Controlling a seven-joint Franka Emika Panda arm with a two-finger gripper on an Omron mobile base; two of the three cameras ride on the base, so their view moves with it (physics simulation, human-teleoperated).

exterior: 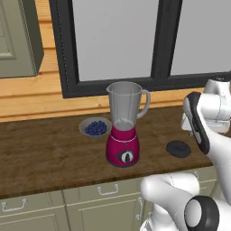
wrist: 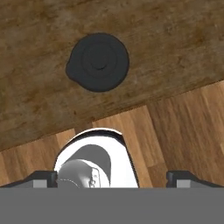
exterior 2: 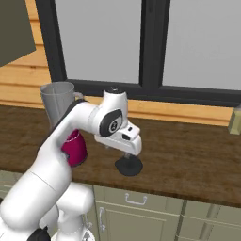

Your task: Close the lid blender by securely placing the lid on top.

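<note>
Pincer (wrist: 112, 177) hangs spread wide with nothing between its two dark tips (wrist: 42, 177), poised above the lid (wrist: 99, 61) without touching it. Near the front edge of the wooden bench (exterior: 40, 153), the dark round lid (exterior: 178, 149) lies flat, apart from the blender (exterior: 123, 124) on that machine's handle side. Left of the lid stands the blender on its magenta base, its clear grey jar upright and uncovered at the mouth. Behind the blender, on its other side, sits a grey bowl of blueberries (exterior: 95, 127). Farther back than the blender runs a dark-framed window (exterior: 135, 40).
</note>
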